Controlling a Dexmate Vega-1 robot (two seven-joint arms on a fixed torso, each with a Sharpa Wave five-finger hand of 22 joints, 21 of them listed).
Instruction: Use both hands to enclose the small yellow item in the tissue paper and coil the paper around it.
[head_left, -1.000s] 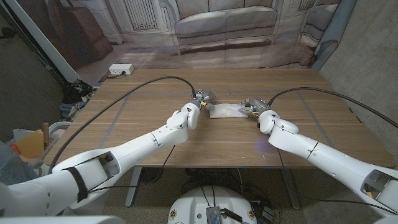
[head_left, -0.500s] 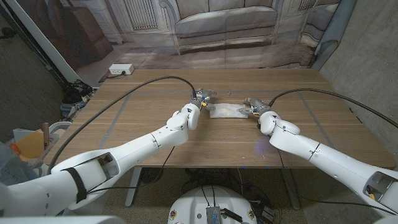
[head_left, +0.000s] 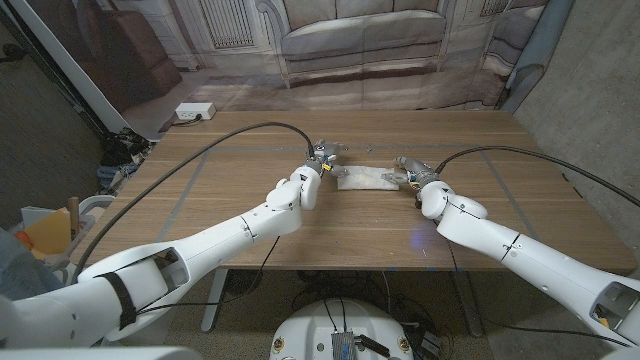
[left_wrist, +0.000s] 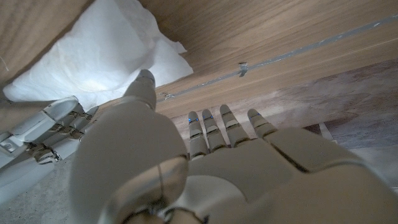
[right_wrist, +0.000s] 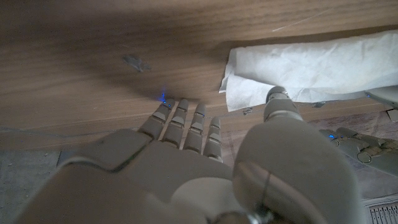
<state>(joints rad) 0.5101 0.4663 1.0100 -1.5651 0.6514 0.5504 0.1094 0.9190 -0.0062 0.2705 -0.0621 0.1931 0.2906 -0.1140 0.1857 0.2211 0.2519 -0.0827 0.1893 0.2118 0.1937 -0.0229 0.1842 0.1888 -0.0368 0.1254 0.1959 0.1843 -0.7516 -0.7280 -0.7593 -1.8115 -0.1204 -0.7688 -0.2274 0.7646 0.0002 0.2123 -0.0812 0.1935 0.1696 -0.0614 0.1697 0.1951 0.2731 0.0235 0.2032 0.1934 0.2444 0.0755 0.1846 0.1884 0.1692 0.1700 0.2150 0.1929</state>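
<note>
Wooden table (head_left: 250, 150), sofa-print backdrop (head_left: 360, 40), white tissue paper (head_left: 366, 178) lying centred

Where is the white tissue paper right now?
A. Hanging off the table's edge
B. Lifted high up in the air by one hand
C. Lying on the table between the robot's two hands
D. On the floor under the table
C. The tissue paper lies on the wooden table, with the left hand at one end of it and the right hand at the other.
</note>
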